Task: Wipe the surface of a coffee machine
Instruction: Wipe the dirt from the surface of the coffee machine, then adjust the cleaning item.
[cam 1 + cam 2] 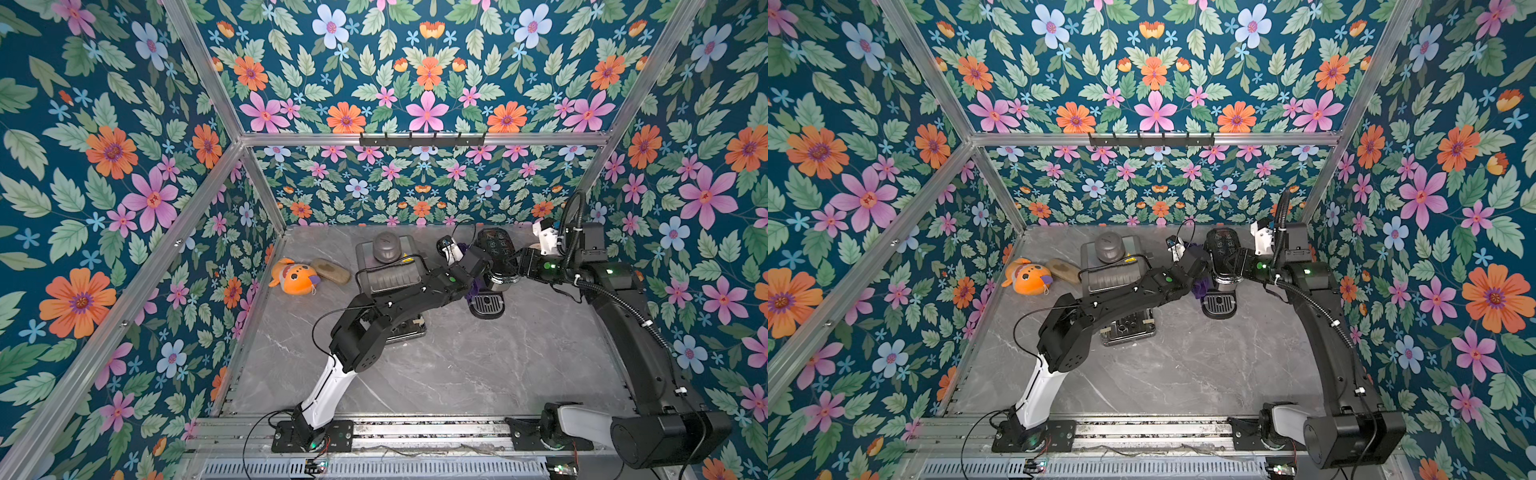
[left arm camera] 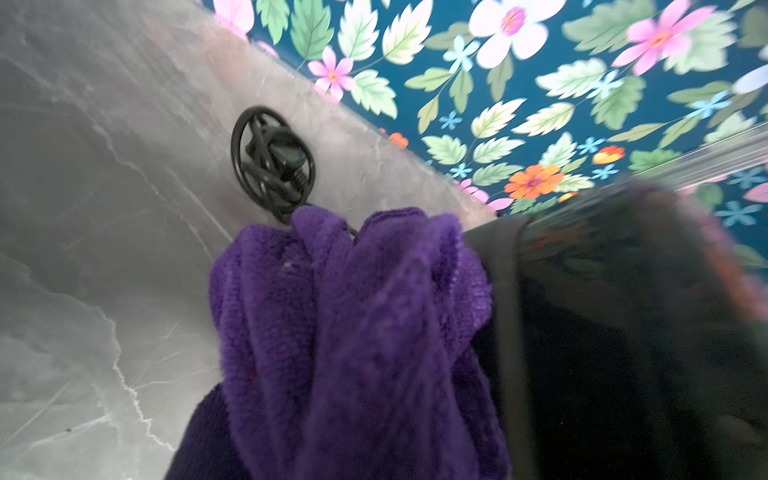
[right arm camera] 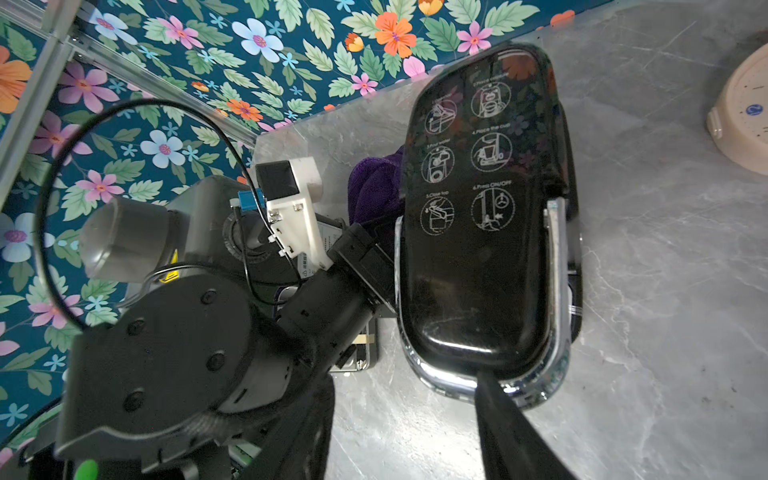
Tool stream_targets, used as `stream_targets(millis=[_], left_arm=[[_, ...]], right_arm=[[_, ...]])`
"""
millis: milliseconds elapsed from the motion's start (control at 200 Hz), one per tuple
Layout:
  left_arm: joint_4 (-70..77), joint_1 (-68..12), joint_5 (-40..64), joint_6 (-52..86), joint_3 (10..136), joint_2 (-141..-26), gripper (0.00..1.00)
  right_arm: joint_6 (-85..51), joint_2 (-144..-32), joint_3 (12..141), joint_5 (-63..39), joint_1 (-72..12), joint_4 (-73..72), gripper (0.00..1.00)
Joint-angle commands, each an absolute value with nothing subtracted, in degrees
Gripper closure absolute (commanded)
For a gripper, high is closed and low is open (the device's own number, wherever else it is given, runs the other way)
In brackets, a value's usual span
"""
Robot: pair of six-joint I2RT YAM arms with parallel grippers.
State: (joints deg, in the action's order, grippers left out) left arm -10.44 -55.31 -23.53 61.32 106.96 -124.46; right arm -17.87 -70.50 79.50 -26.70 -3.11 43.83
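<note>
Coffee machine, a glossy black oblong body with white pictogram instructions on its lid and a chrome rim, stands on the grey marble-patterned tabletop directly between the two grippers, each meeting it from its own side. The left gripper is hidden behind what it carries, but its jaws are pressed together on a purple fleecy cloth. The bunched cloth fills the space in front of that gripper and lies against the machine's near side wall, with a fold hanging below the gripper beside the drip tray. The right gripper has its jaws spread, and one dark finger touches the chrome rim at the machine's front end. Past the cloth, ahead of the left gripper, a coiled black power cord lies on the tabletop.
</note>
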Motion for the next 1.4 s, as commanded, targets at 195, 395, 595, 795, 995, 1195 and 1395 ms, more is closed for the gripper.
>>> stream_targets(millis=[195, 395, 595, 795, 995, 1195, 1395], left_arm=[[-5.3, -55.4, -22.0, 58.3, 105.1, -118.5, 1.00], [2.4, -55.4, -16.6, 52.1, 100.6, -111.7, 1.00], [12.8, -55.4, 0.7, 37.5, 94.7, -103.8, 1.00], [16.7, -55.3, 18.3, 27.3, 92.0, -100.3, 1.00], [26.9, -55.2, 24.8, 27.0, 87.3, -98.8, 1.00], [34.4, -55.3, 31.7, 28.1, 84.6, -98.7, 1.00], [35.2, -55.3, 35.7, 27.5, 84.9, -98.8, 1.00]], right_arm=[[-19.2, -67.8, 79.7, -30.4, -3.2, 41.5, 0.39], [-21.9, -66.1, 79.9, -34.9, -3.2, 37.5, 0.26], [-27.5, -67.0, 82.6, -41.5, -2.5, 34.5, 0.18], [-36.7, -65.9, 81.5, -48.1, -2.5, 24.9, 0.15], [-37.1, -65.7, 82.9, -46.1, -2.5, 28.7, 0.15], [-35.8, -65.8, 83.2, -46.5, -2.5, 31.9, 0.19], [-35.6, -66.4, 83.0, -47.6, -2.5, 32.7, 0.27]])
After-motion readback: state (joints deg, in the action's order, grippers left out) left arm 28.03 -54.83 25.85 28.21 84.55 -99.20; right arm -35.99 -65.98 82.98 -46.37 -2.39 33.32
